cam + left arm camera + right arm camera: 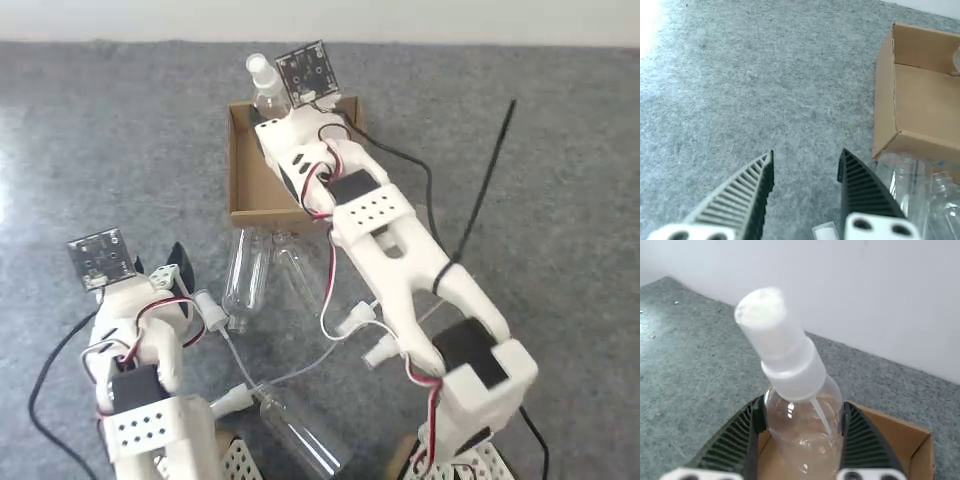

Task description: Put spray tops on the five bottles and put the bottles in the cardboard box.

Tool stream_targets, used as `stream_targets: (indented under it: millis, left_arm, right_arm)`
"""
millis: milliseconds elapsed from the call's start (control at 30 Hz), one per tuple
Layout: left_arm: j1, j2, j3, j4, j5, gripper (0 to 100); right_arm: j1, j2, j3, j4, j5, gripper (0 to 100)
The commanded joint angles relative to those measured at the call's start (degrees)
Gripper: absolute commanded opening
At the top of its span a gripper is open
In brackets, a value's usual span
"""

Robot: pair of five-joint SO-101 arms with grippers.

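Observation:
My right gripper [268, 118] is shut on a clear bottle [266, 95] with a white spray top [258, 67], held upright over the far side of the cardboard box [243, 175]. The right wrist view shows that bottle [802, 440] between the fingers [742, 435], with its spray top [777, 342] tilted and the box [907, 442] below. Two uncapped clear bottles [247, 275] lie side by side in front of the box. A third bottle [300, 440] lies near the front edge. My left gripper [805, 172] stands open above bare carpet, left of the box [920, 100].
Loose spray tops with thin tubes lie between the arms [210, 310], [232, 398], [355, 320], [380, 350]. A black cable [490, 170] runs across the right side. Grey carpet [100, 150] lies open to the left of the box.

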Motion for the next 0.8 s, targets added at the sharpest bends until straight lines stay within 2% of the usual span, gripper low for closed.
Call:
stream_targets:
  millis: [0, 767]
  left_arm:
    - [0.0, -0.7, -0.48, -1.76, -0.62, 20]
    - [0.0, -0.7, 0.22, -2.11, -0.79, 20]
  right_arm:
    - [-0.4, 1.8, -7.56, -1.54, -0.53, 7.7]
    - [-3.21, 27.12, -29.98, -1.63, -0.7, 7.7]
